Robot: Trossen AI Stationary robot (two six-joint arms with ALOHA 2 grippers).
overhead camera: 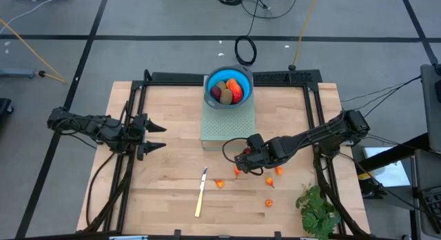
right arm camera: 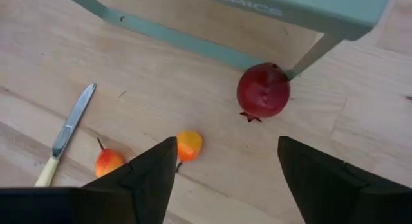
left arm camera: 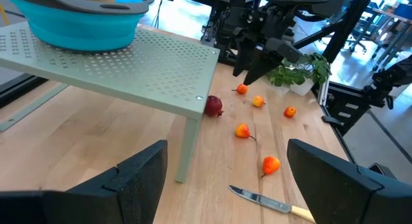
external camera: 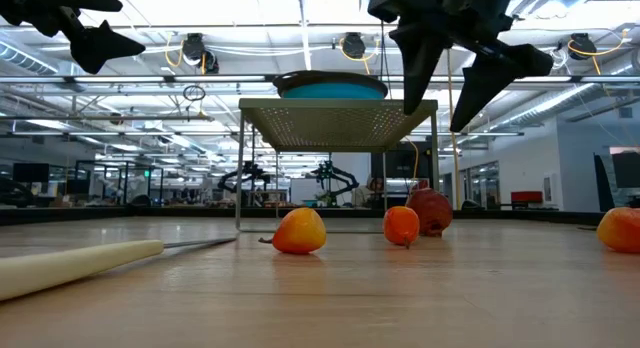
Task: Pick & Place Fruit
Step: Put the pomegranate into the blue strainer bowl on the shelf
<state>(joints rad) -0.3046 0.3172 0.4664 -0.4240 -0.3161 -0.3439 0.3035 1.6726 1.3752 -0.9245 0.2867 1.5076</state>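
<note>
Hovering right end effector (overhead camera: 238, 159): fingers apart, above dark red ball (right arm camera: 263, 91) at riser's leg (right arm camera: 313, 53).
Left end effector (overhead camera: 156, 136): apart, over bare desk (overhead camera: 165, 178).

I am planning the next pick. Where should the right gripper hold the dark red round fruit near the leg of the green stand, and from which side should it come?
Probably from above. The dark red fruit is nearly round with a small crown, so grip across its widest middle. The right gripper is open over it. The stand leg is close beside it, so keep the fingers clear of that side.
</note>
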